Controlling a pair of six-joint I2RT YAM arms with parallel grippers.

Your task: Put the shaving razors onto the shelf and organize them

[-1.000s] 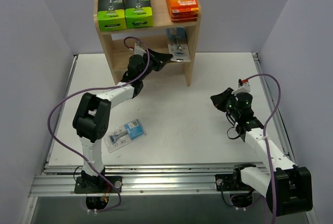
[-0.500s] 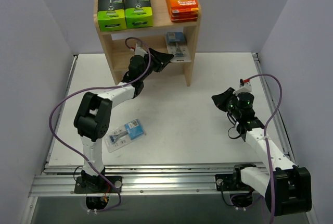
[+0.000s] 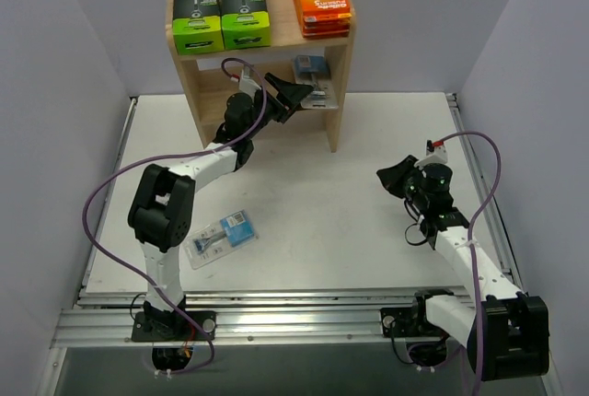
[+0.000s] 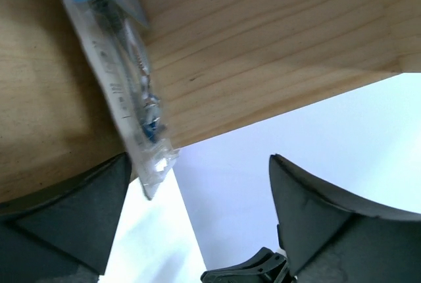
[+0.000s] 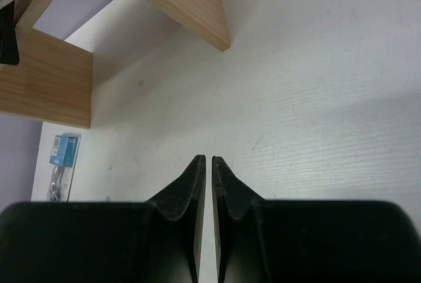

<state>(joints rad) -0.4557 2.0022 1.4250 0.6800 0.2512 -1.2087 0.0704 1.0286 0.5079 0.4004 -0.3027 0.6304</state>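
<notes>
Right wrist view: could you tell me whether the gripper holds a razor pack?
No, the right gripper is shut on itself, with no pack in it.

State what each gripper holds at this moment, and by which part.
Nothing is held. The left gripper stands open beside a blister pack on the shelf; the right gripper is shut on nothing.
</notes>
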